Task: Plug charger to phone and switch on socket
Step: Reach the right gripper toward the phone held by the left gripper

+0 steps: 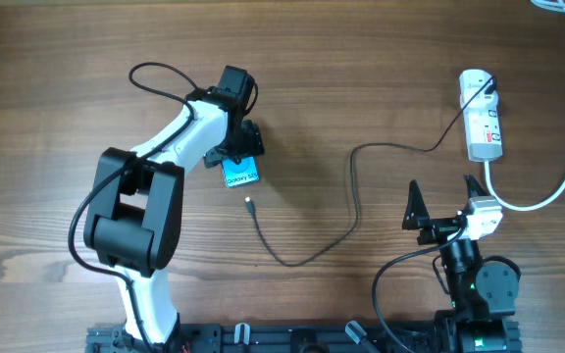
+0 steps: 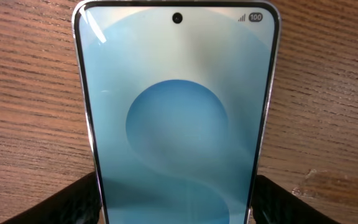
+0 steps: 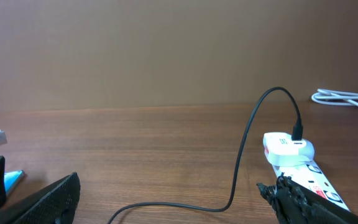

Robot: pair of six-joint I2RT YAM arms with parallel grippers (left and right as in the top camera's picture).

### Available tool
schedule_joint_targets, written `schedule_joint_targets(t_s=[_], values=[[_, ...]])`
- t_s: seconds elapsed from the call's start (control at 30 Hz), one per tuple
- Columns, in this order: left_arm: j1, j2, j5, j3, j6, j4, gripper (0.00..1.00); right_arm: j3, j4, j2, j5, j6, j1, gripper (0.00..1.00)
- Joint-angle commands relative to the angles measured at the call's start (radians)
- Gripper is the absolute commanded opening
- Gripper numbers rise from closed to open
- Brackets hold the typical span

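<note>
The phone [image 1: 242,175], with a cyan-blue screen, lies flat on the wooden table and fills the left wrist view [image 2: 176,112]. My left gripper [image 1: 241,155] straddles its middle, and both black fingers press its long edges [image 2: 176,202]. The charger, a thin black cable [image 1: 307,253], has its metal tip [image 1: 248,203] on the table just in front of the phone. Its black plug sits in the socket, a white power strip [image 1: 483,118] at the far right. My right gripper [image 1: 441,192] is open and empty, short of the strip [image 3: 288,151].
A thick white cord [image 1: 557,186] loops from the strip toward the table's right edge and far corner; it also shows in the right wrist view [image 3: 347,98]. The black cable curves across the table between the two arms.
</note>
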State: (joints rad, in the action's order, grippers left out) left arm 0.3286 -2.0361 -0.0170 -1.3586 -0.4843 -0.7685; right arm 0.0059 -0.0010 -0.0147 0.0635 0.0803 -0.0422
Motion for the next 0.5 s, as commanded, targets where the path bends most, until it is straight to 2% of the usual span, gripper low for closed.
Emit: schedule_joint_targets(t_s=[0.0, 0.17, 0.4, 0.47], values=[[0.001, -0.023, 0.059, 0.020, -0.021, -0.013, 0.69, -0.001, 0.003, 0.007, 0.011, -0.013, 0.007, 1.00], [-0.004, -0.018, 0.063, 0.002, -0.021, -0.066, 0.68, -0.001, 0.003, 0.007, 0.011, -0.013, 0.007, 1.00], [-0.048, 0.004, 0.078, -0.174, -0.017, -0.280, 0.68, -0.001, 0.003, 0.007, 0.011, -0.013, 0.007, 1.00], [-0.068, 0.010, 0.127, -0.221, 0.021, -0.333, 0.68, -0.001, 0.003, 0.007, 0.011, -0.013, 0.007, 1.00]])
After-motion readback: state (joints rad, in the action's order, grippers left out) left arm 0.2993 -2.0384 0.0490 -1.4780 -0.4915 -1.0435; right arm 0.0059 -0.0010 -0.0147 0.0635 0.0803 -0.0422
